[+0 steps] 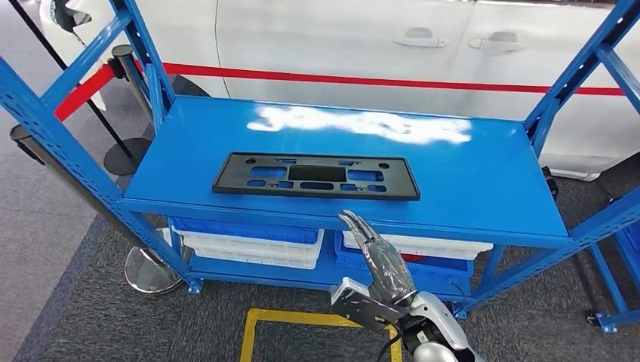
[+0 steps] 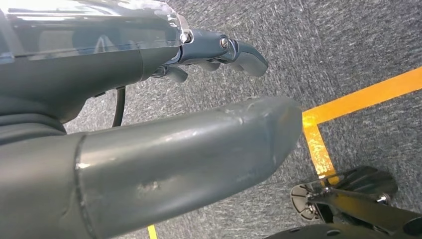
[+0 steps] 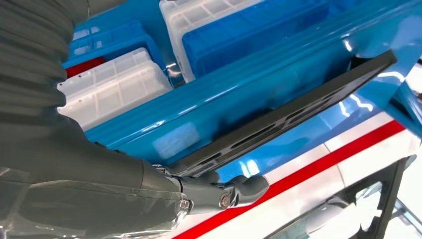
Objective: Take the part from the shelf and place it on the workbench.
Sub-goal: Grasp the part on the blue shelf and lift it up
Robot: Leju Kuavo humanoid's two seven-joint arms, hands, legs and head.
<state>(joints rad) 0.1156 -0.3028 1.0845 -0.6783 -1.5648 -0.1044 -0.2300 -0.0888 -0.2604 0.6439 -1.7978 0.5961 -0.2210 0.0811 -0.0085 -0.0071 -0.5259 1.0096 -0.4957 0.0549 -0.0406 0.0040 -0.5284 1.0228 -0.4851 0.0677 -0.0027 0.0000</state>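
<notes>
The part (image 1: 315,176) is a flat black rectangular frame with several cut-outs. It lies flat on the blue shelf top (image 1: 468,173), near the front edge. My right hand (image 1: 381,264) reaches up from below, fingers stretched out and holding nothing, with its tips just above the shelf's front edge, right of the part's middle. In the right wrist view the part (image 3: 288,119) runs along the shelf edge, and the fingertips (image 3: 239,189) are close to its near long side; I cannot tell whether they touch. My left hand (image 2: 164,124) hangs over the carpet and holds nothing.
Blue and white bins (image 1: 249,241) sit on the lower shelf. A white car behind a red barrier belt stands behind the rack. Stanchion bases (image 1: 151,271) stand at the left. Yellow tape (image 1: 302,320) marks the grey carpet in front.
</notes>
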